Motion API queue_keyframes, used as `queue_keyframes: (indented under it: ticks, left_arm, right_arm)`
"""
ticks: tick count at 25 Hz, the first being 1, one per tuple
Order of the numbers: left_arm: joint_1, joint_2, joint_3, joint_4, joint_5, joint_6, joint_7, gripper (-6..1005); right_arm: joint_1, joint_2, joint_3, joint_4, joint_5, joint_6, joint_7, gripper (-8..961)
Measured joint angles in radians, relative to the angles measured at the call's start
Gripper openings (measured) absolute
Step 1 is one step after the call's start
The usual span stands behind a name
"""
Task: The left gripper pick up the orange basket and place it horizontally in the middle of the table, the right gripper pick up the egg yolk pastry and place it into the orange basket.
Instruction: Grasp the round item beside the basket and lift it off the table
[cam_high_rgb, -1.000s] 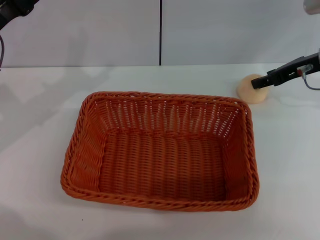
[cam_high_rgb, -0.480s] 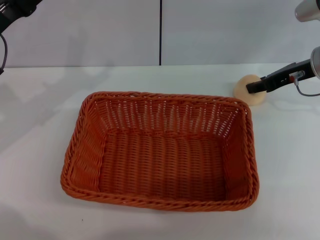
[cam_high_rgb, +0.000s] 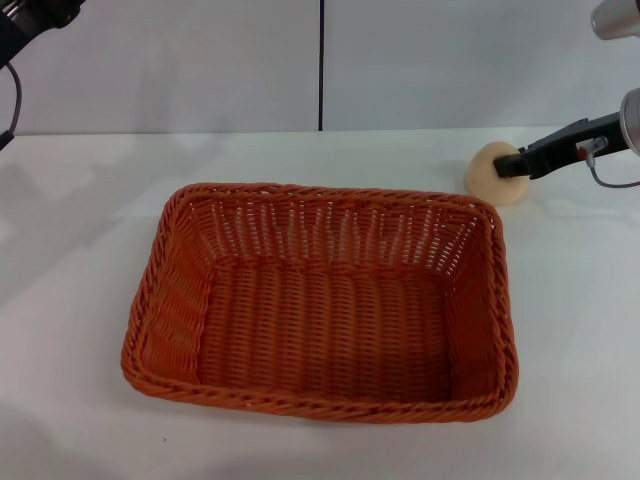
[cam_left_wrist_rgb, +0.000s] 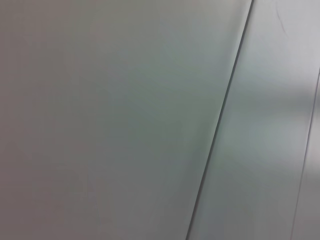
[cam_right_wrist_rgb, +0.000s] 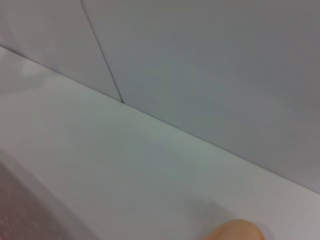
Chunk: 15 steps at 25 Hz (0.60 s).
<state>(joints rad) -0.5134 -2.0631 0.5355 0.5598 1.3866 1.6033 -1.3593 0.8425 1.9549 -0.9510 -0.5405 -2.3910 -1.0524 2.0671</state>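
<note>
The orange basket (cam_high_rgb: 320, 300) lies lengthwise across the middle of the white table (cam_high_rgb: 90, 200), with nothing in it. Just beyond its far right corner is the egg yolk pastry (cam_high_rgb: 487, 175), a pale tan ball. My right gripper (cam_high_rgb: 512, 165) reaches in from the right, its slim black jaws closed on the pastry's right side. The right wrist view catches only the pastry's edge (cam_right_wrist_rgb: 235, 231) and a blurred bit of basket (cam_right_wrist_rgb: 12, 210). My left gripper (cam_high_rgb: 25, 18) is raised at the far left corner, away from the basket.
A grey wall with a dark vertical seam (cam_high_rgb: 321, 65) stands behind the table. The left wrist view shows only that wall (cam_left_wrist_rgb: 125, 120). White tabletop surrounds the basket on all sides.
The right gripper and the pastry have shifted together a little to the left and slightly up, toward the basket's far right corner. The basket has stayed put.
</note>
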Motion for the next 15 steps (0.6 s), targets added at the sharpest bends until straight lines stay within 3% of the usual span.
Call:
queue_keyframes:
  ticks: [7,9,15]
  left_arm:
    - [-0.005,0.000,0.001,0.000,0.000,-0.001,-0.002,813]
    - [-0.005,0.001,0.001,0.000,0.000,-0.002,-0.003,813]
    - [-0.004,0.001,0.001,0.000,0.001,-0.003,-0.003,813]
  right_arm:
    - [-0.058,0.017,0.000,-0.097,0.034,-0.011,-0.009,172]
    - [-0.120,0.032,0.001,-0.217,0.080,-0.048,-0.009,154]
    - [-0.223,0.054,0.031,-0.399,0.209,-0.141,-0.053,108]
